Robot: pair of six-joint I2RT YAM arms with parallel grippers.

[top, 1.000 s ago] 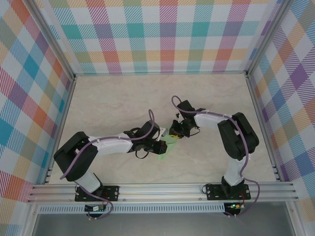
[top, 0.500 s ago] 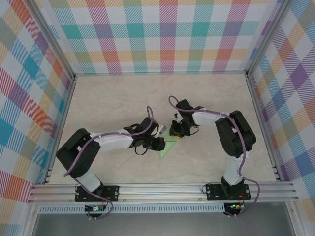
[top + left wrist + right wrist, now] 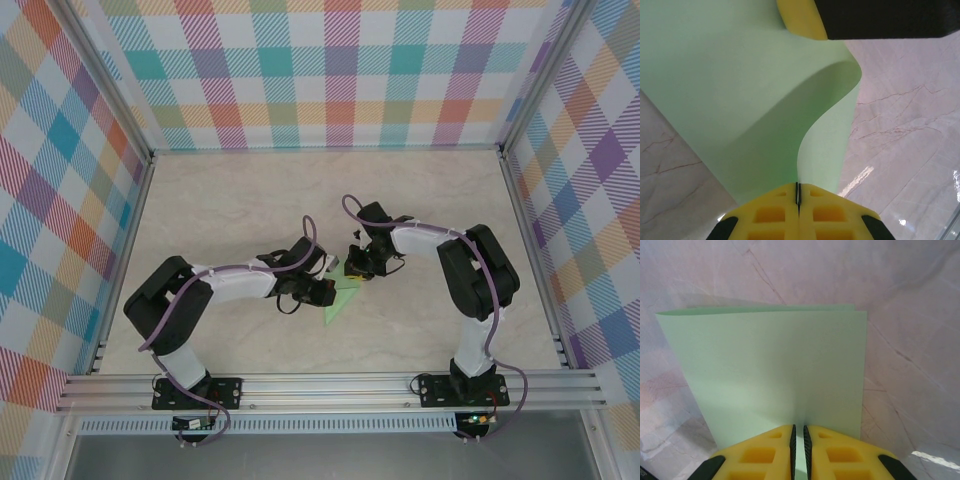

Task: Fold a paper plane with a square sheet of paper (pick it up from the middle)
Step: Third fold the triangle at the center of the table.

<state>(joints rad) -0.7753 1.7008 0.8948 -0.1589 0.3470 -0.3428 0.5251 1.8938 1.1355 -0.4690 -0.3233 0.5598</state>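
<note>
Mint-green and thin, the square sheet of paper (image 3: pixel 740 100) was pinched at one edge by the clenched left gripper (image 3: pixel 797 195) and, folded double, lay loose at the slightly open right gripper (image 3: pixel 798 437) just ahead of it, bowing between them, so any pull or twist could have skewed the crease.

- Pale marbled desk (image 3: pixel 220 200) with faint brown veins, softly glossy under even light.
- Three walls (image 3: pixel 330 70) covered in pastel plaid: teal, orange, purple, yellow.
- Silver aluminium rails (image 3: pixel 330 385) frame the desk's near edge and corners.
</note>
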